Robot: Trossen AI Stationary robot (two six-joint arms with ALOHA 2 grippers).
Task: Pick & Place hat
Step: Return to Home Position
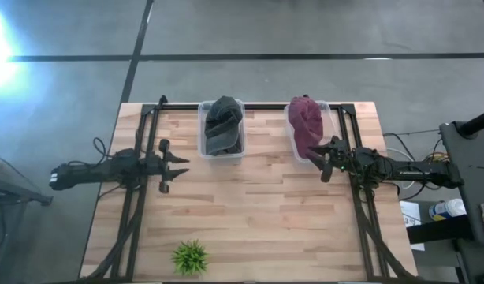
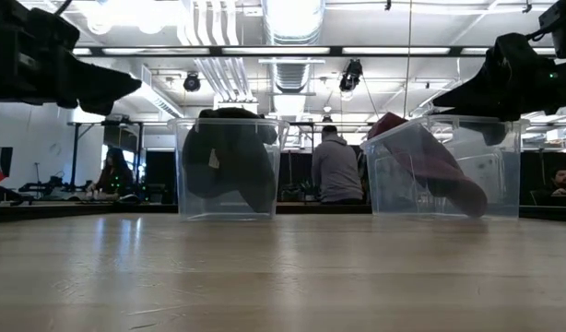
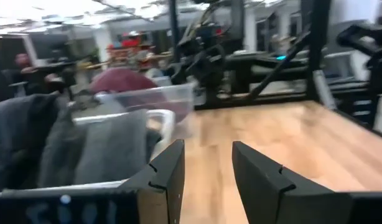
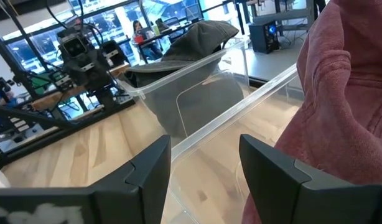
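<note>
A dark grey hat is heaped in the left clear bin, showing in the low view as hat. A maroon hat lies in the right clear bin, sloping down behind its near wall; low view hat. My right gripper is open, raised just off the near end of the maroon hat. My left gripper is open, hovering left of the grey hat's bin.
A small green plant stands near the table's near-left edge. Black frame rails run along both table sides. Bare wood lies between the bins and the near edge. People sit and stand in the room beyond the table.
</note>
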